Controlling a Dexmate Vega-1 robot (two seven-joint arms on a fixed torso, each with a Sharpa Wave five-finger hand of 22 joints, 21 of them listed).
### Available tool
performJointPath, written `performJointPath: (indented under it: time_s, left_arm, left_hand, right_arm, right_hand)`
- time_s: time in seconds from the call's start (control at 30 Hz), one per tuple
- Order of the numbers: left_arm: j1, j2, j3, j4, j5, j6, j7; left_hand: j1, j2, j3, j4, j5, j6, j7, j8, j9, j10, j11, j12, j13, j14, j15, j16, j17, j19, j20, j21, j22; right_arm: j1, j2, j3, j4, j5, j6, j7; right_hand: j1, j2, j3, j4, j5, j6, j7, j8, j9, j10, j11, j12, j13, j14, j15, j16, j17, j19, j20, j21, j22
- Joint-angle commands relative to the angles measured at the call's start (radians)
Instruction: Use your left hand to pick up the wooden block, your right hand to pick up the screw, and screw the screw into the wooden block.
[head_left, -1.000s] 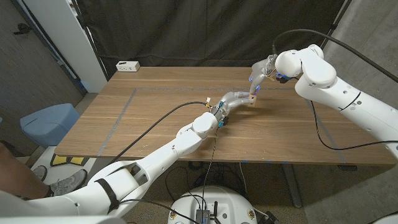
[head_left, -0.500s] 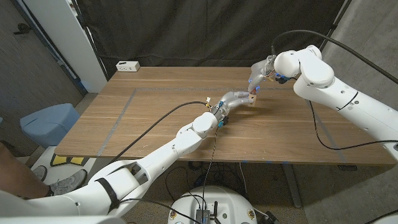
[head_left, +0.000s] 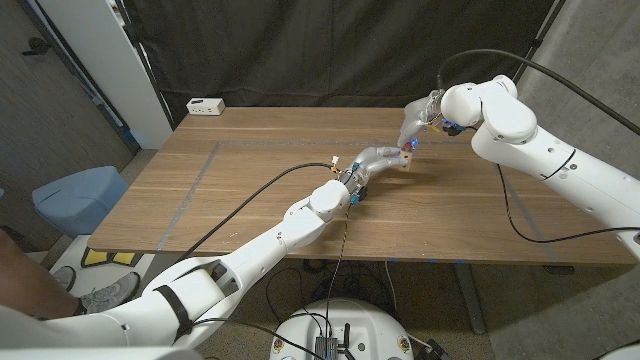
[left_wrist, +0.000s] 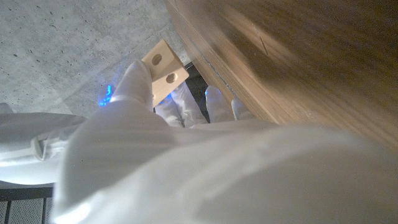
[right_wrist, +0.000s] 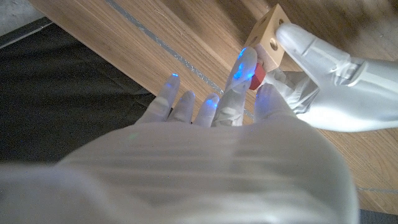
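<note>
Two hands meet over the far right part of the counter, so this looks like the screwing step itself. The left hand holds the wooden block up off the wood, its fingers clamped on the block's sides; two round holes show on one face. The right hand is right at the block, and its fingers pinch something red, which I take to be the head of the screw. It sits against the block's face, though I can't tell if the tip is actually in a hole.

My guess for the next move: keep the block steady, keep the screw square to the face, and twist with the right fingers without letting it slip or tilt.

The counter is plain brown wood with faint tape lines. A small white box sits at the far left edge, a black curtain hangs behind, and a blue bin stands on the floor to the left.
</note>
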Motion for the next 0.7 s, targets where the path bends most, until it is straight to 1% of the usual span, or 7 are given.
performJointPath:
  time_s: [0.03, 0.23, 0.4, 0.53, 0.57, 0.67, 0.7]
  left_arm:
    - [0.004, 0.002, 0.000, -0.005, 0.000, 0.001, 0.003]
    - [0.008, 0.006, -0.001, -0.012, 0.001, 0.002, 0.004]
    - [0.010, 0.007, 0.000, -0.016, 0.001, 0.001, 0.003]
    - [0.011, 0.008, -0.001, -0.018, 0.001, -0.002, 0.003]
    - [0.011, 0.009, 0.000, -0.019, 0.002, -0.001, 0.003]
    - [0.013, 0.010, -0.001, -0.022, 0.002, -0.002, 0.003]
    - [0.014, 0.011, -0.001, -0.024, 0.002, -0.003, 0.003]
  left_hand:
    - [-0.004, 0.010, 0.028, 0.019, 0.007, 0.019, 0.006, 0.010, 0.002, 0.006, -0.002, 0.007, 0.013, 0.009, -0.053, 0.003, 0.002, 0.001, 0.003, 0.007, 0.004]
    - [-0.005, 0.008, 0.028, 0.019, 0.007, 0.020, 0.005, 0.011, 0.002, 0.007, -0.002, 0.007, 0.013, 0.009, -0.054, 0.002, 0.002, 0.001, 0.002, 0.007, 0.004]
    - [-0.006, 0.009, 0.029, 0.019, 0.007, 0.019, 0.006, 0.010, 0.002, 0.007, -0.002, 0.007, 0.013, 0.008, -0.054, 0.002, 0.002, 0.002, 0.003, 0.007, 0.004]
    - [-0.007, 0.009, 0.030, 0.019, 0.007, 0.018, 0.006, 0.010, 0.002, 0.006, -0.002, 0.007, 0.013, 0.008, -0.052, 0.002, 0.002, 0.001, 0.002, 0.007, 0.004]
    - [-0.007, 0.009, 0.030, 0.019, 0.007, 0.018, 0.006, 0.010, 0.002, 0.006, -0.002, 0.007, 0.013, 0.008, -0.052, 0.002, 0.002, 0.001, 0.002, 0.007, 0.004]
    - [-0.005, 0.008, 0.030, 0.018, 0.007, 0.018, 0.006, 0.010, 0.002, 0.006, -0.002, 0.007, 0.013, 0.008, -0.053, 0.002, 0.002, 0.001, 0.002, 0.007, 0.004]
    - [-0.006, 0.010, 0.031, 0.019, 0.007, 0.016, 0.006, 0.009, 0.002, 0.006, -0.002, 0.006, 0.013, 0.007, -0.052, 0.002, 0.002, 0.001, 0.003, 0.007, 0.004]
  right_arm:
    - [-0.006, -0.010, 0.009, -0.017, 0.008, -0.014, 0.000]
    - [-0.009, -0.017, 0.015, -0.032, 0.010, -0.022, 0.006]
    - [-0.008, -0.025, 0.017, -0.046, 0.010, -0.030, 0.023]
    - [0.008, -0.029, 0.010, -0.049, 0.006, -0.034, 0.064]
    - [0.011, -0.029, 0.009, -0.050, 0.006, -0.036, 0.073]
    - [0.023, -0.031, 0.003, -0.052, 0.001, -0.036, 0.106]
    - [0.030, -0.030, -0.001, -0.055, -0.005, -0.041, 0.124]
  right_hand:
    - [-0.031, -0.005, -0.015, 0.007, 0.005, 0.004, 0.007, -0.008, -0.002, 0.016, 0.006, -0.006, 0.001, 0.009, -0.050, -0.001, 0.001, 0.009, -0.003, 0.003, 0.004]
    - [-0.063, -0.016, -0.030, 0.016, 0.006, -0.009, 0.011, -0.021, -0.004, 0.015, 0.013, -0.011, 0.001, 0.011, -0.045, -0.004, 0.001, 0.007, 0.002, 0.001, 0.004]
    - [-0.105, -0.029, -0.050, 0.029, 0.008, -0.032, 0.012, -0.040, -0.004, 0.006, 0.031, -0.019, 0.001, 0.007, -0.036, -0.009, 0.001, 0.003, 0.006, -0.001, 0.004]
    - [-0.137, -0.041, -0.067, 0.036, 0.015, -0.063, 0.013, -0.061, -0.003, -0.010, 0.050, -0.027, 0.002, -0.011, -0.024, -0.020, 0.000, -0.009, 0.017, -0.004, 0.004]
    - [-0.142, -0.041, -0.070, 0.035, 0.018, -0.080, 0.015, -0.072, -0.002, -0.026, 0.067, -0.032, 0.002, -0.017, -0.020, -0.023, 0.000, -0.014, 0.020, -0.005, 0.004]
    - [-0.149, -0.041, -0.076, 0.033, 0.023, -0.123, 0.019, -0.094, 0.000, -0.043, 0.090, -0.034, 0.003, -0.027, -0.017, -0.028, 0.000, -0.021, 0.027, -0.006, 0.004]
    - [-0.150, -0.042, -0.077, 0.031, 0.025, -0.138, 0.020, -0.102, 0.001, -0.052, 0.091, -0.036, 0.003, -0.031, -0.014, -0.030, 0.000, -0.025, 0.031, -0.006, 0.004]
